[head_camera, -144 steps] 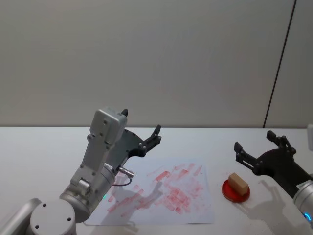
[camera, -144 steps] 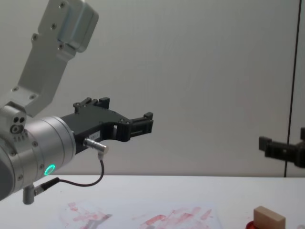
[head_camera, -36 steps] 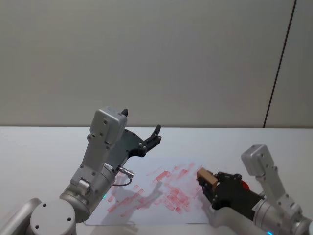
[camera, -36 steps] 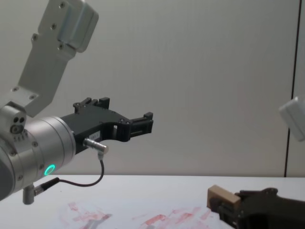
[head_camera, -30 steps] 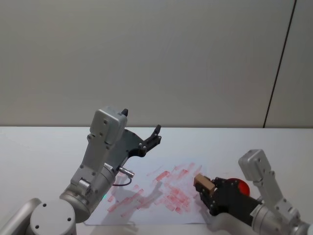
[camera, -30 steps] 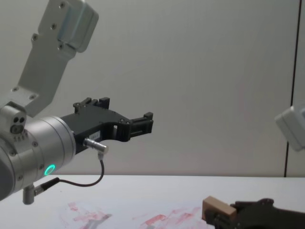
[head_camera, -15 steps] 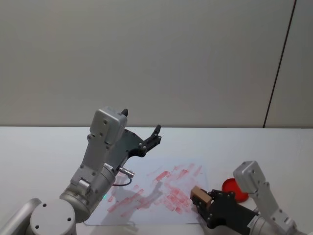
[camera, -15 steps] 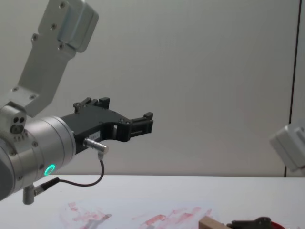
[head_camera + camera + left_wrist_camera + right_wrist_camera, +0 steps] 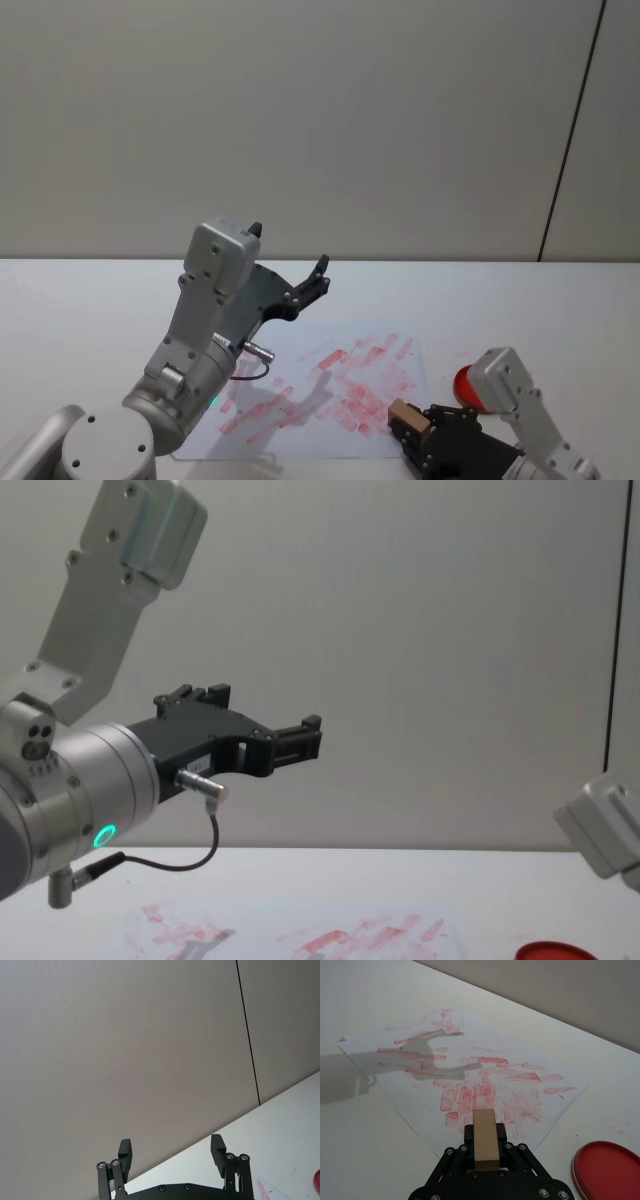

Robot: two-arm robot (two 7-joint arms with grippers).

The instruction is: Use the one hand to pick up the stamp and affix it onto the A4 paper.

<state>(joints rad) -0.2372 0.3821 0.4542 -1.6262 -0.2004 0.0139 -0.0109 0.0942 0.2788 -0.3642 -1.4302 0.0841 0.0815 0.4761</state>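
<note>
— Where is the stamp (image 9: 484, 1142)?
— Clamped in the right gripper (image 9: 485, 1133), low at the near edge of the A4 paper (image 9: 470, 1067); whether it touches, I cannot tell. The red pad (image 9: 610, 1170) lies rightward.
— The left gripper (image 9: 171, 1146)?
— Farther back, raised, jaws spread, empty.

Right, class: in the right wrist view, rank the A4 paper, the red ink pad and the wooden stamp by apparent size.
1. A4 paper, by far the largest.
2. Red ink pad, though the picture edge cuts it off.
3. Wooden stamp, smallest, despite sitting nearest the camera.
</note>
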